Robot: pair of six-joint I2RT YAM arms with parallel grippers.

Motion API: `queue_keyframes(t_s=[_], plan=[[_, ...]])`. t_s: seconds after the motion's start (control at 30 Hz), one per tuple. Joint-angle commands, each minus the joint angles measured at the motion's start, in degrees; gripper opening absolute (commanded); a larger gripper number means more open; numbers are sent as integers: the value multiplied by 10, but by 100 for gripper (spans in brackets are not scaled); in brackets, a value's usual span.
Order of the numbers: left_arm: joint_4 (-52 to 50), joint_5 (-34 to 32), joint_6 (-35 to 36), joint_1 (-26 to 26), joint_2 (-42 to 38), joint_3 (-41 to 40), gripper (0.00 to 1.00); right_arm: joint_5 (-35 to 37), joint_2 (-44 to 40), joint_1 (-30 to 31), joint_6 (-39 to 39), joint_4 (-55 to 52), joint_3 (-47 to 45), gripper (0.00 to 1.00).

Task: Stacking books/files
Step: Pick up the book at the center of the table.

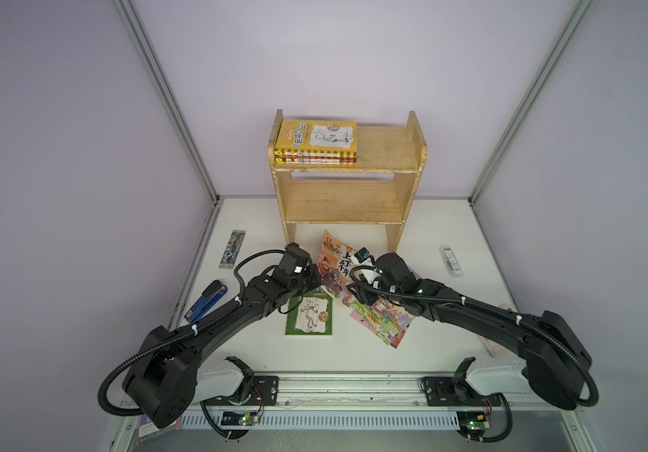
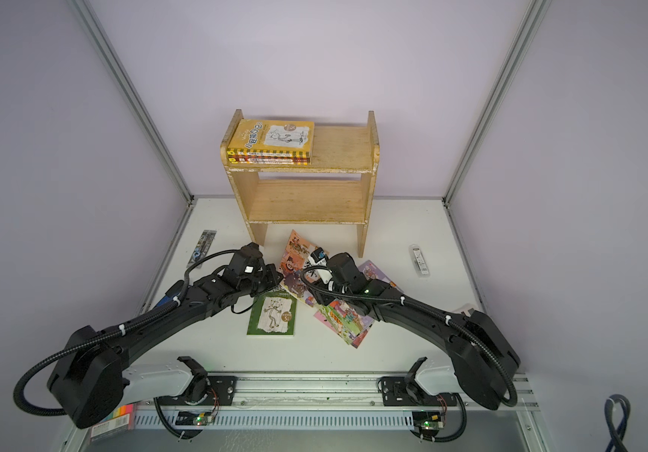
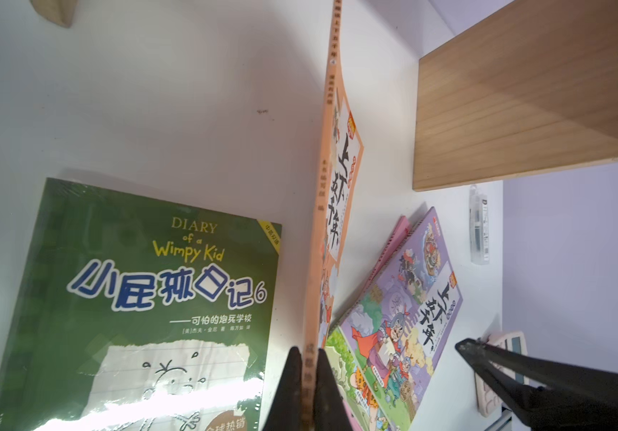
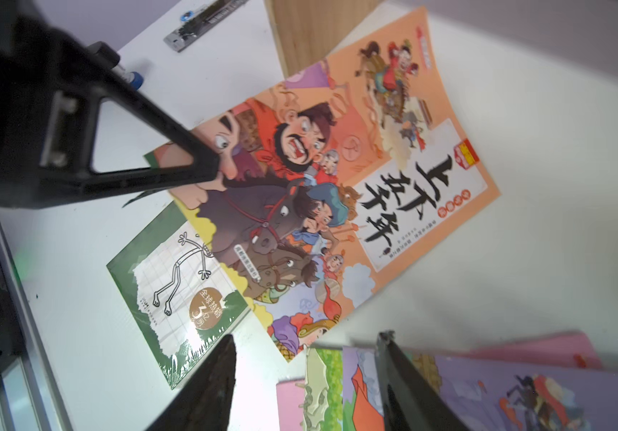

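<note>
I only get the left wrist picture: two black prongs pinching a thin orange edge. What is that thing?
Observer: An orange book; the right wrist view shows its cover, cartoon riders on horses and black calligraphy.
Visitor: Are any books put away yet?
Observer: In both top views a yellow book lies on top of others on the wooden shelf.
Visitor: And the other arm?
Observer: The right gripper hangs open beside the orange book.

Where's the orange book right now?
In both top views the orange book is mid-table, just in front of the wooden shelf. The left gripper pinches its spine edge, and it overlaps the green book.
</note>
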Motion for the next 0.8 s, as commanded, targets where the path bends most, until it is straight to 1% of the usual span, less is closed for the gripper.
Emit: queue_keyframes(t_s=[0.0, 0.1, 0.17, 0.23, 0.37, 0.43, 0.6, 0.67, 0.77], plan=[[6, 20, -14, -1, 2, 9, 0, 31, 12, 31, -81, 83, -9, 61], [8, 25, -20, 0, -1, 11, 0, 48, 26, 59, -81, 162, -29, 62], [8, 26, -24, -1, -5, 12, 0, 87, 42, 77, -76, 195, -28, 61], [16, 29, -27, 0, -12, 10, 0, 147, 58, 97, -76, 215, -22, 61], [11, 24, -28, 0, -23, 17, 0, 197, 81, 125, -102, 235, -2, 61], [4, 20, -26, 1, -26, 23, 0, 203, 90, 133, -113, 239, 8, 61], [0, 19, -31, 2, -37, 28, 0, 262, 112, 140, -123, 263, 18, 60], [-4, 19, -33, 3, -40, 28, 0, 292, 118, 140, -123, 275, 18, 58], [-8, 28, -38, 7, -45, 31, 0, 317, 121, 140, -137, 298, 13, 54]])
